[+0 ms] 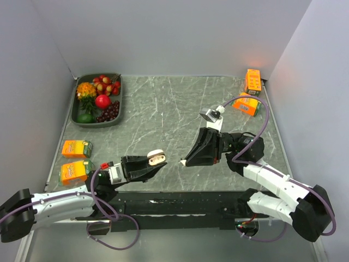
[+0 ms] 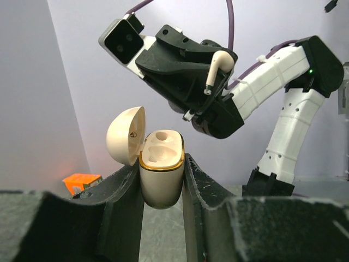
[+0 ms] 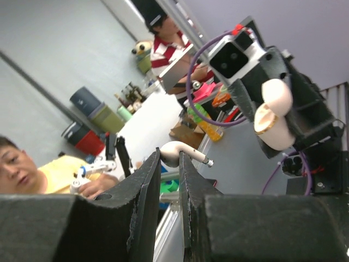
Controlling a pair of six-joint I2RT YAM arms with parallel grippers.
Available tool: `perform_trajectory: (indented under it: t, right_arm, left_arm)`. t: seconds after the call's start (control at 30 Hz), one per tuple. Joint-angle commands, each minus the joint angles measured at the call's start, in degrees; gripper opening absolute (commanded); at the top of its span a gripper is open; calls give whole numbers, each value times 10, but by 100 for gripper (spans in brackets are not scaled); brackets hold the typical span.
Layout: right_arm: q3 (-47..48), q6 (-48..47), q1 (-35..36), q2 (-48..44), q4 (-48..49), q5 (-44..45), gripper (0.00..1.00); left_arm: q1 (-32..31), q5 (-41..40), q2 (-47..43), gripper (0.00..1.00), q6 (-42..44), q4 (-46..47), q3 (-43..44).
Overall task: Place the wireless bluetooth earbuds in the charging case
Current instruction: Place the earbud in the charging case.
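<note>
Left end effector (image 2: 161,169) gripping open case (image 2: 162,188), right end effector (image 3: 169,159) tilted, pinching earbud (image 3: 191,156)

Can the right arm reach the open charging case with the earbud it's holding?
Probably yes. The left gripper holds the charging case with its lid swung back, both wells look empty, and nothing sits between it and the earbud.

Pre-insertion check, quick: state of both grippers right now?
Left gripper: shut on the cream, gold-rimmed plastic charging case, lid open.
Right gripper: shut on a white stemmed plastic earbud.
</note>
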Motion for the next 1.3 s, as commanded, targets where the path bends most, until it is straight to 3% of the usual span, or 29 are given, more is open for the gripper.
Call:
perform_trajectory:
  t: [0.0, 0.4, 0.93, 1.27]
  right_arm:
    - [44, -27, 33, 14, 212, 2, 0]
    - [52, -166, 63, 6, 43, -13, 0]
    - [50, -230, 70, -4, -103, -27, 0]
    - [58, -257, 70, -14, -139, -30, 0]
  left_arm:
    - [-5, 30, 7, 1, 28, 61, 44]
    - [-44, 30, 52, 1, 68, 30, 74]
    - [-73, 9, 79, 1, 118, -14, 90]
    - [-76, 0, 74, 1, 124, -20, 81]
